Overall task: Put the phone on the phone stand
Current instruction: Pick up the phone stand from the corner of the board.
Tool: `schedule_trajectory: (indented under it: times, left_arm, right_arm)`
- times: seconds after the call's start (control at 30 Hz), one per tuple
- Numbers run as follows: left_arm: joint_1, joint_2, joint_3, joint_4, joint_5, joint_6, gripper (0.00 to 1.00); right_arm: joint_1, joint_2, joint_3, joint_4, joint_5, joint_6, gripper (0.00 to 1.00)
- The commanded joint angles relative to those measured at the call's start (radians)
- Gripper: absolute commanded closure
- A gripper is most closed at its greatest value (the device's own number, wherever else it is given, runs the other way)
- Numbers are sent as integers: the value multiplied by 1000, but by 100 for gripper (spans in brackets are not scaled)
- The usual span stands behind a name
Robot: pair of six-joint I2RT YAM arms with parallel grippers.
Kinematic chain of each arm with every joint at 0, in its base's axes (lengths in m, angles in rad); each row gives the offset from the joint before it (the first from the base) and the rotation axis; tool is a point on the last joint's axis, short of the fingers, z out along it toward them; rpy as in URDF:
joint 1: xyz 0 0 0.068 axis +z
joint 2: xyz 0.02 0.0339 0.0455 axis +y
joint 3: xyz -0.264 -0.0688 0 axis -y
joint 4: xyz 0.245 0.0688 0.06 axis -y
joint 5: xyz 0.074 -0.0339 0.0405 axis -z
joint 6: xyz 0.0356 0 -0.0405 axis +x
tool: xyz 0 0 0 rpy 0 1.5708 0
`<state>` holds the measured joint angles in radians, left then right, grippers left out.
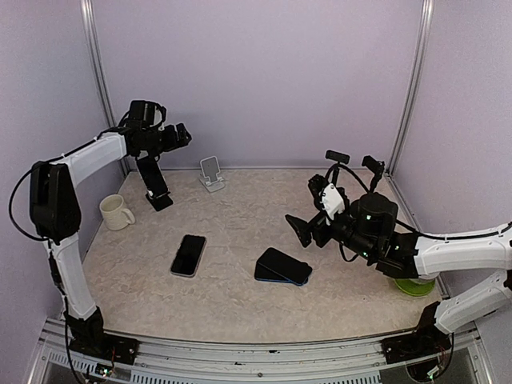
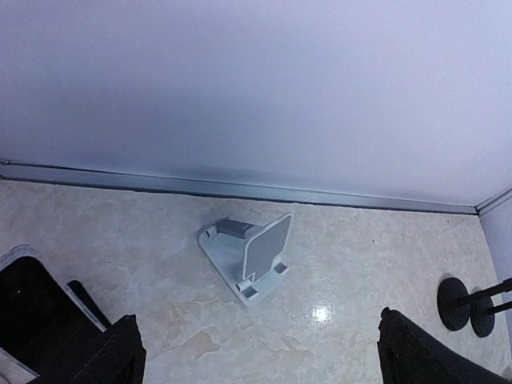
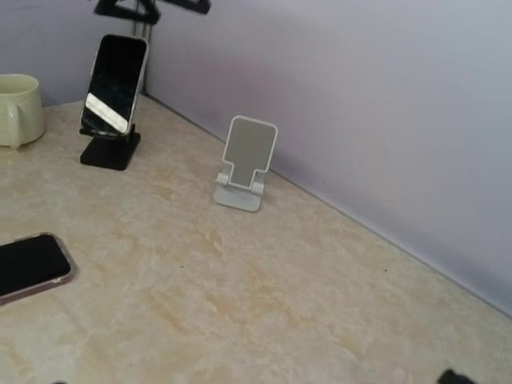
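Right now both end effectors are spread wide and hold nothing. The left end effector [image 1: 182, 134] hangs high near the back wall. Its wrist view looks down on the empty white stand [image 2: 252, 256], which stands close to the wall with its backplate tilted and its small lip facing out. The right end effector [image 1: 306, 206] hovers above the right half of the desk [image 1: 240, 304].

A silver-edged phone [image 1: 189, 254] lies flat and face up near the middle of the desk, well apart from the white stand. A second phone [image 1: 282, 266], dark with a blue edge, lies just to its right and nearer the right arm. A third phone [image 3: 116, 84] already leans on the black stand [image 3: 108, 148] at the back left, beside the mug [image 1: 117, 212]. So the step in hand is probably to pick up one of the flat phones and take it to the white stand.

A phone lying flat offers little to pinch. The fingers should come straight down astride its long edges, touch the desk lightly, then close across the width near the middle so it does not swing. Once lifted, it should be tilted to match the backplate. The bottom edge should go behind the lip first, and only then should the phone be let back against the plate.

The white stand looks light and may skid, so the set-down should be gentle. The carrying path should keep clear of the black stand. The left arm, already above the white stand, could steady it.
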<state>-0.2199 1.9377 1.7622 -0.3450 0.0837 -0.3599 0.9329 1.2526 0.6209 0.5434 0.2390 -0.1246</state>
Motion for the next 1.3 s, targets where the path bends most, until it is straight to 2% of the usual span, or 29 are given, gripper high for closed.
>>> schedule_trajectory:
  times: [0.0, 0.47, 0.8, 1.0, 1.13, 1.27]
  left_arm:
    - [-10, 64, 13, 108, 109, 51, 1]
    - [-10, 272, 76, 223, 186, 50, 2]
    - [0, 398, 169, 285, 240, 37, 9]
    - [16, 448, 194, 310, 279, 34, 17]
    - [24, 467, 191, 337, 313, 20, 30]
    - [29, 485, 198, 353, 333, 18, 36]
  right_arm:
    - [6, -27, 46, -73, -24, 43, 0]
    - [6, -61, 57, -164, -47, 93, 0]
    - [8, -56, 63, -198, -40, 99, 0]
    - [7, -48, 75, -205, -36, 90, 0]
    - [7, -34, 89, -216, -32, 83, 0]
    - [6, -26, 98, -221, -35, 82, 0]
